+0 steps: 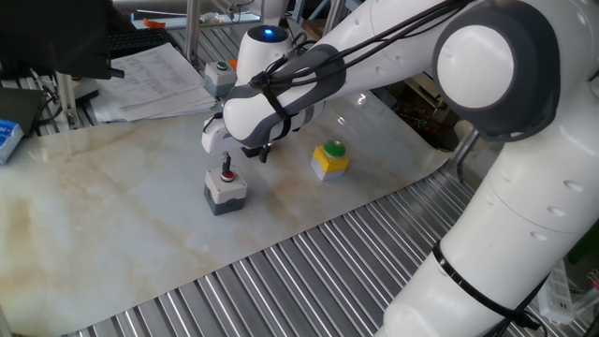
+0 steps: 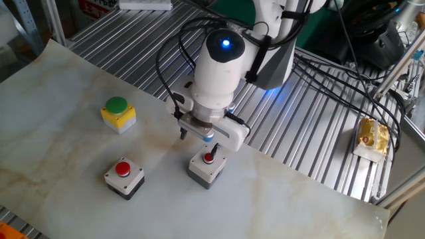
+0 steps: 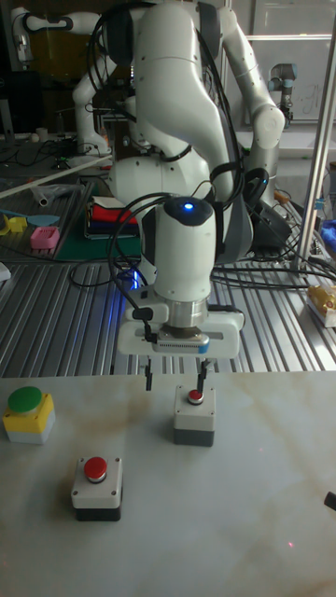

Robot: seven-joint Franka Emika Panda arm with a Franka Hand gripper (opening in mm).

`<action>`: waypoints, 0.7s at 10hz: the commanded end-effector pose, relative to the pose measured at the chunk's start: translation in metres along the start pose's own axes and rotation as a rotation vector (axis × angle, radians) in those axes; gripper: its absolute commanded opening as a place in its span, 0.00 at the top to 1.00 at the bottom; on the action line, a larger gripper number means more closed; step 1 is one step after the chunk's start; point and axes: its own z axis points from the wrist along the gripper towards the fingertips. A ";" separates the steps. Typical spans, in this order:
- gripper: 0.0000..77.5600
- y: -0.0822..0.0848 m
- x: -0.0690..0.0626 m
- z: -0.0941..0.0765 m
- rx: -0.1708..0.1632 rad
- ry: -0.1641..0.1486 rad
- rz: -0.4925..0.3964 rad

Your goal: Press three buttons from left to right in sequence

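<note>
Marble-patterned tabletop [image 2: 60, 99] carries all three boxes. Relative to the grey box [image 3: 194, 416] under the gripper [image 3: 175, 376], the yellow box with its green dome [image 3: 27, 414] sits well off to one side, and the second grey box with a red button [image 3: 98, 488] lies nearer the front edge. Fingers are spread apart, one fingertip [image 3: 202, 381] poised at the red button [image 3: 195, 396].

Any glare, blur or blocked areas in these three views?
One fixed view: the arm hides one grey button box; a bright reflection sits on the table. The other fixed view: sharp, blue LED glow. Tall fixed view: background dim, the gripper and fingers clear.
</note>
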 end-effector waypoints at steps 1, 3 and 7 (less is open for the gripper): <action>0.00 -0.007 -0.006 0.003 0.000 -0.008 -0.012; 0.00 -0.009 -0.007 0.004 -0.002 -0.009 -0.010; 0.00 -0.008 -0.007 0.006 -0.003 -0.008 -0.007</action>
